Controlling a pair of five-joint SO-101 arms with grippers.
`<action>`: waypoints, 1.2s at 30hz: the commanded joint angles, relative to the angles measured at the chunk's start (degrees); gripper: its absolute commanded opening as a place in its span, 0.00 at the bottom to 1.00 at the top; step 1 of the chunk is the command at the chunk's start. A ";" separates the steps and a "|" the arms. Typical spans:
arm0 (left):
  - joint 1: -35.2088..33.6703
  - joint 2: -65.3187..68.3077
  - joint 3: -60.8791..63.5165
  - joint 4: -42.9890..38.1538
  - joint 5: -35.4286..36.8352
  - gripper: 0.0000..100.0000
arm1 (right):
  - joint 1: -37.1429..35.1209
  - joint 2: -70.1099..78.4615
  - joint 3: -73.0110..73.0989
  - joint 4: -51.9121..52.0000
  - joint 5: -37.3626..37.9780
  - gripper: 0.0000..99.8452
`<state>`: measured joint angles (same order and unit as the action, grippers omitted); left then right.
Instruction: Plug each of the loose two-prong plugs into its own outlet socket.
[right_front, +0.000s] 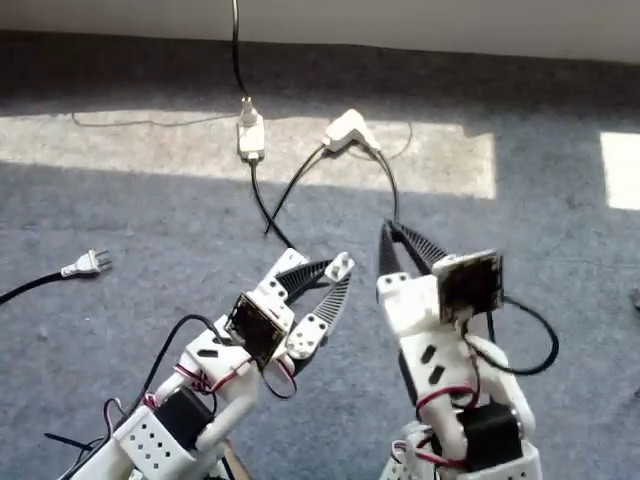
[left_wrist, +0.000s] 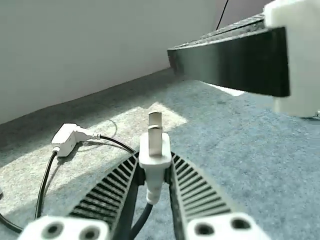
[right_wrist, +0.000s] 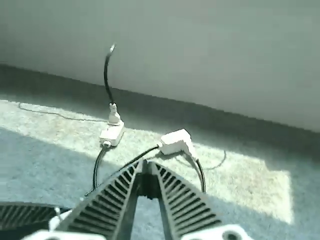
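Note:
My left gripper (left_wrist: 155, 161) is shut on a white two-prong plug (left_wrist: 155, 145), prongs pointing away from the wrist; from above it is held well above the carpet (right_front: 338, 266). My right gripper (right_front: 388, 236) sits close beside it, shut on nothing, above a black cable (right_wrist: 148, 181) that runs to a white outlet socket (right_front: 348, 130) (right_wrist: 176, 141) (left_wrist: 65, 140). A second white socket (right_front: 250, 135) (right_wrist: 112, 134) lies left of that one, with a black cord running into its far end. Another loose white plug (right_front: 88, 263) lies on the carpet at the far left.
Grey carpet (right_front: 150, 210) covers the floor, with a sunlit strip around both sockets. A wall (right_wrist: 200, 45) runs along the far side. Black cables (right_front: 275, 200) loop between the sockets and the arms. A finger of the right gripper (left_wrist: 230, 60) passes close above the held plug.

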<state>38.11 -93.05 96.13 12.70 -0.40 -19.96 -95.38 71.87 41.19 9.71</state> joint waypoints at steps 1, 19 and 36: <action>2.68 -0.57 1.54 0.35 -0.26 0.01 | -11.38 -10.59 6.90 0.40 11.16 0.01; 2.33 -1.27 1.54 0.35 -0.26 0.01 | -5.41 -9.54 19.12 -10.77 11.78 0.01; 2.24 -1.27 1.54 0.35 -0.35 0.01 | 5.76 -9.10 30.90 -21.23 14.24 0.01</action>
<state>40.04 -93.58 96.13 13.23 -0.40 -15.03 -104.44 95.52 20.62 22.90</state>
